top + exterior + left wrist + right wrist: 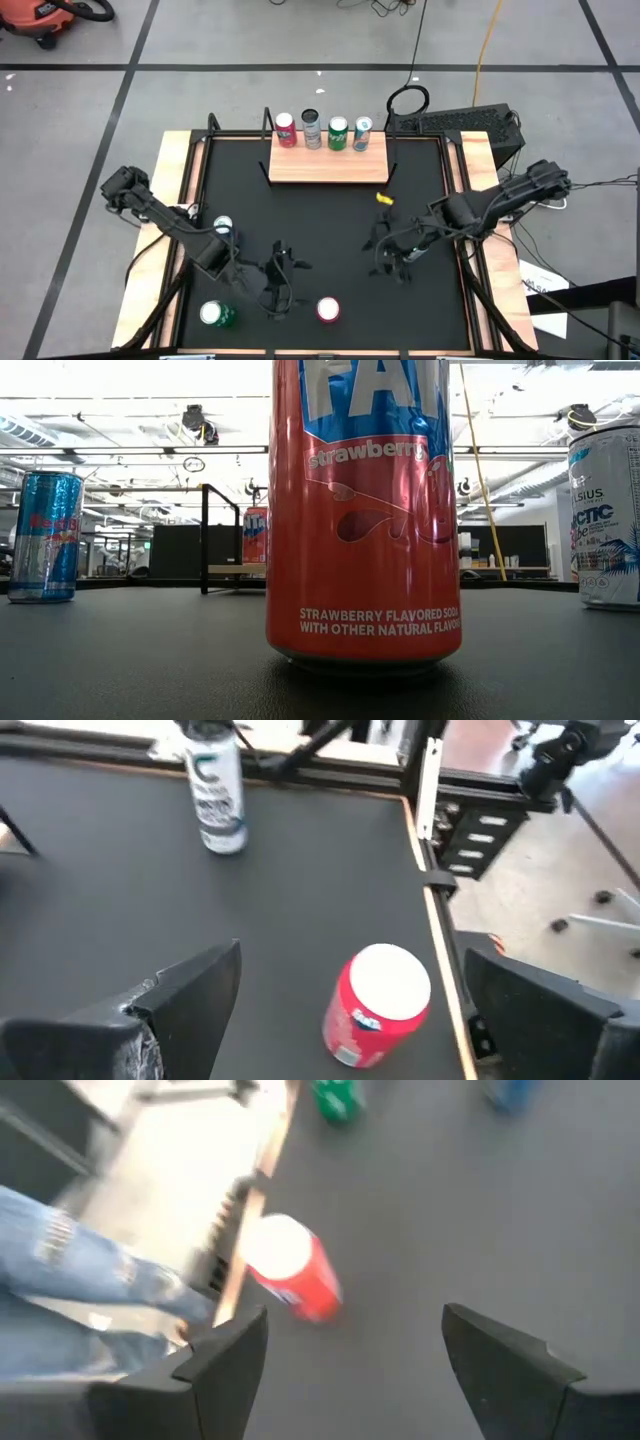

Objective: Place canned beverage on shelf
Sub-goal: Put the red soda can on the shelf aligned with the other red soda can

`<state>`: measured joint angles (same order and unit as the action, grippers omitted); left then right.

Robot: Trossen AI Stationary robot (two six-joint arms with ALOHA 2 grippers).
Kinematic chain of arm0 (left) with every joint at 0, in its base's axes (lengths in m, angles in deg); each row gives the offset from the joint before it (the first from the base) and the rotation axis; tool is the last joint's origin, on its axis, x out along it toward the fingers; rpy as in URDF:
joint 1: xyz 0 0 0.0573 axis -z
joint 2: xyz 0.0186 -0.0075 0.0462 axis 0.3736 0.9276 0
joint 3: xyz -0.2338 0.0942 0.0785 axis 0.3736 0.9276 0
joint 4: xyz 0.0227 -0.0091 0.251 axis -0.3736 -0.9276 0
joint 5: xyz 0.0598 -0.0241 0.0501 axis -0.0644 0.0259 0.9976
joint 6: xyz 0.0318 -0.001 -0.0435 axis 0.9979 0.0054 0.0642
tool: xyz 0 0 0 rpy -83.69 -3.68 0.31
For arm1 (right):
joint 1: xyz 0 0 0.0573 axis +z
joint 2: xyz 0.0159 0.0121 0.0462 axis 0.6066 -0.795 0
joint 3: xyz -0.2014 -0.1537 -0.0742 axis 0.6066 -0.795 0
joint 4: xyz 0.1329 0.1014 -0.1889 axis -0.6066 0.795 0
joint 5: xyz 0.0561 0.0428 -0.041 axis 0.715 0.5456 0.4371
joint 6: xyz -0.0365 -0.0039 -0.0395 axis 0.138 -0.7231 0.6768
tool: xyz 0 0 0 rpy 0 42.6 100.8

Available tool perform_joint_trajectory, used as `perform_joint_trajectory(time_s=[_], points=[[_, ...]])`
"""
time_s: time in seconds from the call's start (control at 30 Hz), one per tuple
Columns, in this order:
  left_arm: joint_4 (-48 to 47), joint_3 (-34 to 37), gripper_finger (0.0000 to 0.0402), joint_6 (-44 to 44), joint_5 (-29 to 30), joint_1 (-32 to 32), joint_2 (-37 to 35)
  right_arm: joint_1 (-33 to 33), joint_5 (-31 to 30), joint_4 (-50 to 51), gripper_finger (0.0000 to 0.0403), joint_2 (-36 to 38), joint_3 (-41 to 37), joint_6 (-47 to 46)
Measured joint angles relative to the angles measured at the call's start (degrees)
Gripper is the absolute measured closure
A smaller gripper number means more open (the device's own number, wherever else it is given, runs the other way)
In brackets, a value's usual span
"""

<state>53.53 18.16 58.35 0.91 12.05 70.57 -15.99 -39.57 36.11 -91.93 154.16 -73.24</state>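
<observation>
A red strawberry-soda can (328,310) stands upright on the black table near its near edge; it fills the low view (365,510). My left gripper (278,285) hangs open to the left of it, and the can shows between the open fingers ahead in the left wrist view (378,1005). My right gripper (385,258) hangs open to the right and farther back; its view shows the same can (292,1280). The light wooden shelf (328,165) stands at the far side and carries several upright cans along its back edge.
A blue-and-white can (222,227) and a green can (215,315) stand at the table's left. A white can (215,790) stands on the right side (605,510). A small yellow object (384,198) lies just in front of the shelf's right end. A person's jeans (70,1270) show beyond the near edge.
</observation>
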Motion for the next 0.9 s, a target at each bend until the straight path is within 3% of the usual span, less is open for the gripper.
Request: perform_joint_trajectory(time_s=[0.23,0.47,0.67,0.9], points=[[0.2,0.0,0.0023,-3.2,-0.6,-0.2,0.1,2.1,6.0,-21.3,0.0112,-4.8,-8.4,7.6],[-2.9,0.0,0.0023,-5.7,-0.4,1.1,0.1,3.3,6.1,-27.6,0.0063,-13.3,-8.8,17.6],[-4.6,0.0,0.0023,-11.4,-1.4,1.0,0.1,3.5,8.8,-35.6,0.0014,-19.7,-8.8,20.2],[-7.7,0.0,0.0023,-13.4,-2.1,1.0,0.1,3.2,12.2,-42.9,0.0006,-25.3,-8.7,18.7]])
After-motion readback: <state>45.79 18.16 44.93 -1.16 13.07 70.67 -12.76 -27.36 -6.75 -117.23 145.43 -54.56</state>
